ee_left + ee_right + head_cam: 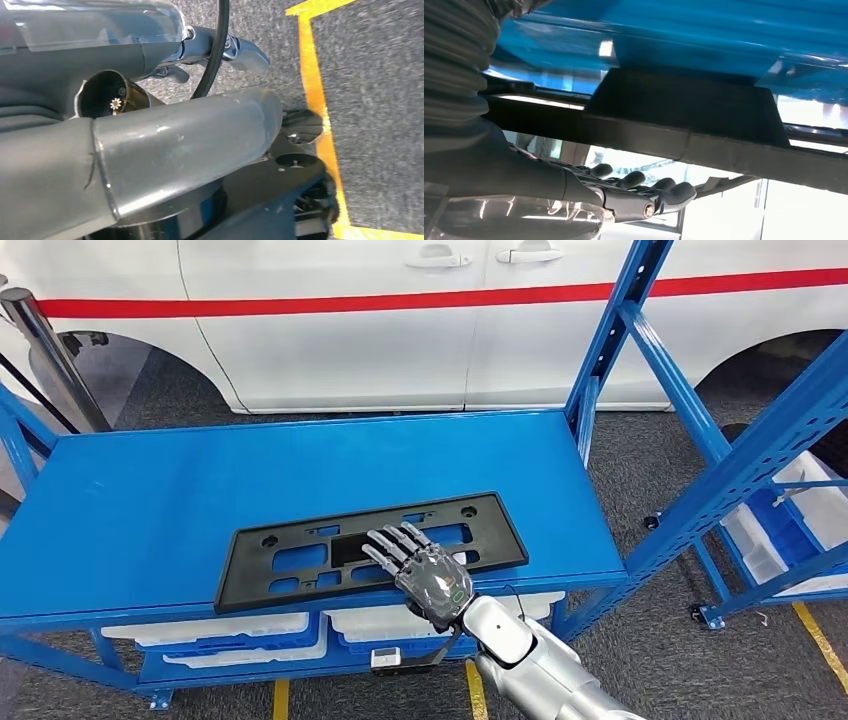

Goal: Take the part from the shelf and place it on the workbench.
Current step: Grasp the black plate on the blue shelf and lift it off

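fingers (395, 545) of the right hand (425, 575) are seen stretched flat and apart over the near edge of the part (300, 560), with nothing yet closed around it; whether they touch its top face cannot be told from the head view. in the right wrist view the hand (574, 190) is shown with its fingers lined up along one side of the part's dark rim (704, 145), so a grasp is judged to be in preparation, not made. the left hand (165, 145) is seen against the grey floor, and whether it is open or closed cannot be told. the step in hand is taken to be the reach for the part. for the next move, the near edge would have to be pinched between thumb and fingers before any lift, and the flat part kept level. the part is a thin black plastic frame, long and rectangular, pierced by several rectangular cut-outs and small round holes; it is laid flat near the front edge of the blue shelf (150, 500). beyond the shelf a white car (330, 340) with a red stripe is parked.
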### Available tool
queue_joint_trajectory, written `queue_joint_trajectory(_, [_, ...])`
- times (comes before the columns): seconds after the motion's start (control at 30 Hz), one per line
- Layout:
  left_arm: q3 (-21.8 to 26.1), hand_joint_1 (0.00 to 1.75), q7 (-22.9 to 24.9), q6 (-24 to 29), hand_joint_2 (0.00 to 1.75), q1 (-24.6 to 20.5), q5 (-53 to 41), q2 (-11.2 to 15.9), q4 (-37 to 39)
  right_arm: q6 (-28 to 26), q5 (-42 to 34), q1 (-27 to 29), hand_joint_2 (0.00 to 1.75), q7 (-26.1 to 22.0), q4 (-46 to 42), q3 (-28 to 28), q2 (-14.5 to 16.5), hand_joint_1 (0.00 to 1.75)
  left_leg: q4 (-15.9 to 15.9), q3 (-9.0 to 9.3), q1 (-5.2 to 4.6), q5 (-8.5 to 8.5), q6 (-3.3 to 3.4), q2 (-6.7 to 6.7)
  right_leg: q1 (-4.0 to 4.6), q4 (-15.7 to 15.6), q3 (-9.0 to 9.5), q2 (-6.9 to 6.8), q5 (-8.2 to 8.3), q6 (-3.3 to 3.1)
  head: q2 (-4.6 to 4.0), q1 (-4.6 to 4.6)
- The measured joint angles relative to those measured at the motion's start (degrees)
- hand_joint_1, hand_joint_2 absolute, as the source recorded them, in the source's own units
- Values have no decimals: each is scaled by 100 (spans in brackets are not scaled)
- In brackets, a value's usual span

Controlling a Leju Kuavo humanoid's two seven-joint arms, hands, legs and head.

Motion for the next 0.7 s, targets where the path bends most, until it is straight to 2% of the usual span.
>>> queue_joint_trajectory(0.03, [0,0,-6,-9,0,-6,1,1,0,7,1,-1,175,-1,4,14,4,0,7,-3,-15,-18,-19,-5,3,-117,49,0,7,-15,0,-1])
queue_joint_trajectory(0.17, [0,0,-101,-95,0,1,16,2,0,336,-7,-33,175,-26,3,126,13,0,-28,19,-22,-20,33,-13,12,-149,78,8,-7,-45,0,-2])
queue_joint_trajectory(0.3, [1,0,-170,-110,0,13,57,2,0,965,-126,-66,175,-68,-66,339,-37,0,-86,63,-19,-7,-30,-10,20,-147,81,16,-18,-93,0,-2])
queue_joint_trajectory(0.6, [4,0,-200,-90,0,41,46,2,0,1113,-460,-65,175,27,-386,687,-185,0,-106,83,-11,-8,-112,-8,32,-142,83,18,-29,-117,0,-2])
queue_joint_trajectory(0.7, [4,0,-200,-89,0,46,46,2,0,1112,-470,-65,175,36,-434,723,-214,24,-105,83,-15,-10,-114,-8,32,-142,86,18,-29,-117,0,-2])
